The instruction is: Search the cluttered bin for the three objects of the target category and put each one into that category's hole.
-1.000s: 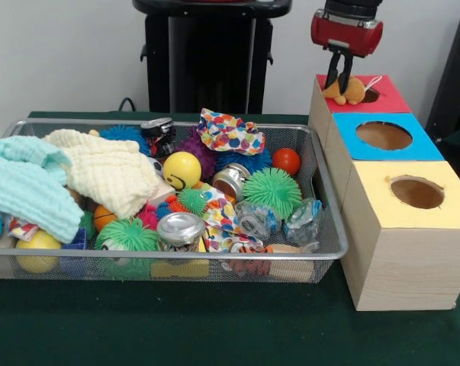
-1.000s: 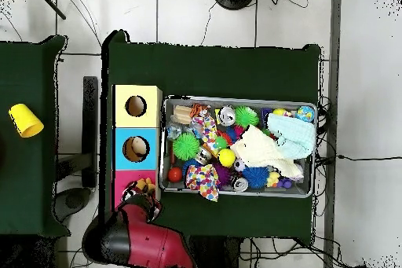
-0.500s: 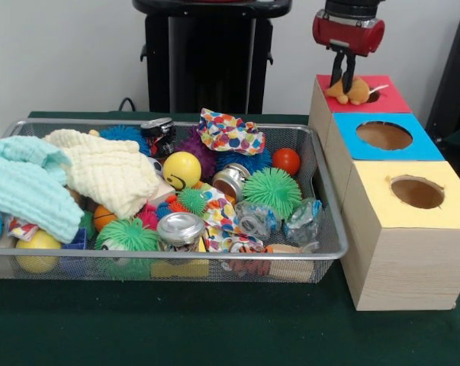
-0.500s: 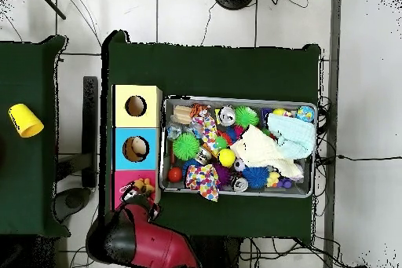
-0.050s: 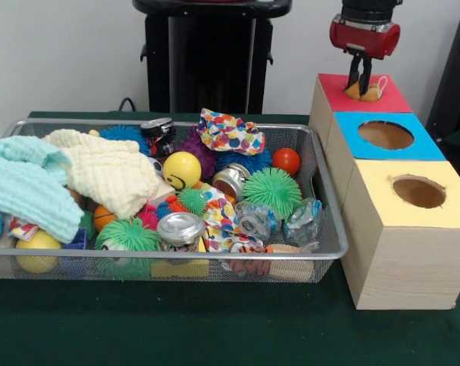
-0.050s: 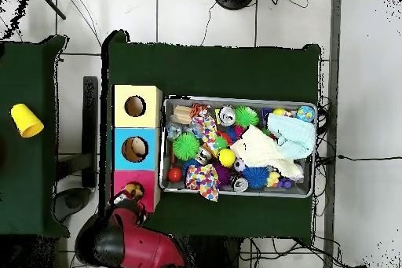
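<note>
Red-topped box (image 5: 388, 97) holds my orange plush toy (image 5: 365, 91) right at its hole, the gripper (image 5: 360, 82) clamped around it. Blue box (image 5: 420, 145) and yellow box (image 5: 382, 192) sit in line beside it. My wire bin (image 5: 332, 229) is packed: spiky balls, cloths (image 5: 107, 175), a tin (image 5: 180, 229), a smiley ball (image 5: 181, 169).

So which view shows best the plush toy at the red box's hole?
The front view: the orange plush toy sits between the gripper fingers at the red box. The overhead view shows only an orange blob beside the arm.
</note>
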`<move>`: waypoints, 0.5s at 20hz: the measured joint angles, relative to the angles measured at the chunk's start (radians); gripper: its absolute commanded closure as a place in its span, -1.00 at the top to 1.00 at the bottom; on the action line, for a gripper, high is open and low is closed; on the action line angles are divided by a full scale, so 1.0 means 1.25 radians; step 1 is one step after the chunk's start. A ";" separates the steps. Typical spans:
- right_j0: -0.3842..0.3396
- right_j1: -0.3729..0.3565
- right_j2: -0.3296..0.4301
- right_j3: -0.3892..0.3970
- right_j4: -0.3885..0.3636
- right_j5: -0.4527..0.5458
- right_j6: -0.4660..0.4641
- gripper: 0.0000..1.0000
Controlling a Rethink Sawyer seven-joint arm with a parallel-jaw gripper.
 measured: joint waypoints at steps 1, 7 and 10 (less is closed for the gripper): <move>0.002 0.003 0.001 0.000 0.003 -0.007 0.004 -1.00; 0.021 0.037 0.005 0.001 0.012 -0.053 0.032 -1.00; 0.039 0.050 0.004 -0.002 0.015 -0.080 0.032 -1.00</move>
